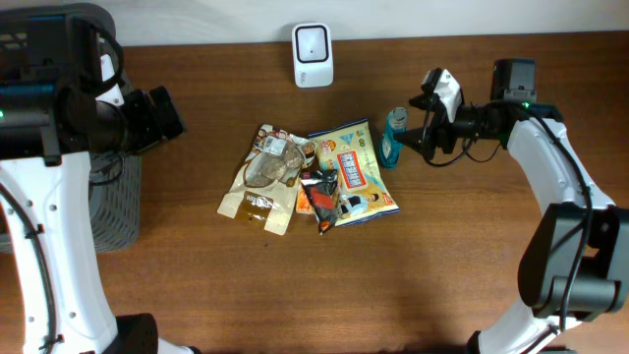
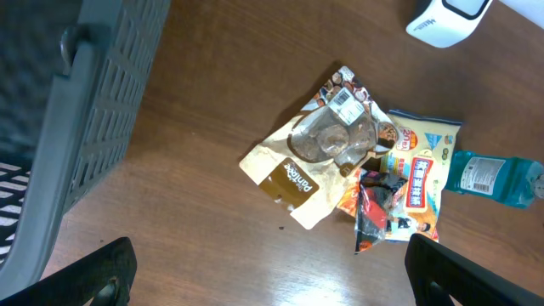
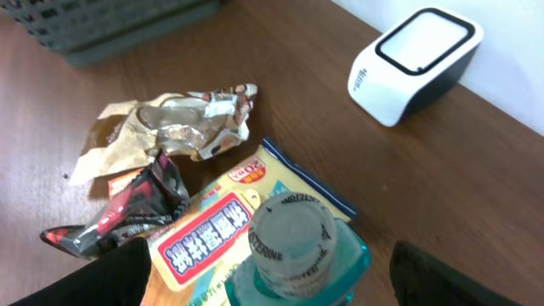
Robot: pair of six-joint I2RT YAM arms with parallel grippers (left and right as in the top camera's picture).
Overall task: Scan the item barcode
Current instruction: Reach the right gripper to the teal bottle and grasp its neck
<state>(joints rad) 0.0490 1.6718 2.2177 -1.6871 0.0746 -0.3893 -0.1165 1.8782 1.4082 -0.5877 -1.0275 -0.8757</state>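
Note:
A teal mouthwash bottle (image 1: 394,138) with a clear cap (image 3: 291,237) stands at the right edge of a pile of snack packets. My right gripper (image 1: 407,138) is open, one finger on each side of the bottle (image 3: 340,263), with gaps showing on both sides. The white barcode scanner (image 1: 313,54) stands at the table's back edge, also visible in the right wrist view (image 3: 414,61). My left gripper (image 2: 272,272) is open over bare wood, left of the pile, holding nothing. The left wrist view shows the bottle (image 2: 493,177) at the far right.
A brown pouch (image 1: 263,177), a yellow packet (image 1: 356,172) and a dark red wrapper (image 1: 319,197) lie mid-table. A grey mesh basket (image 1: 113,202) sits at the left edge under the left arm.

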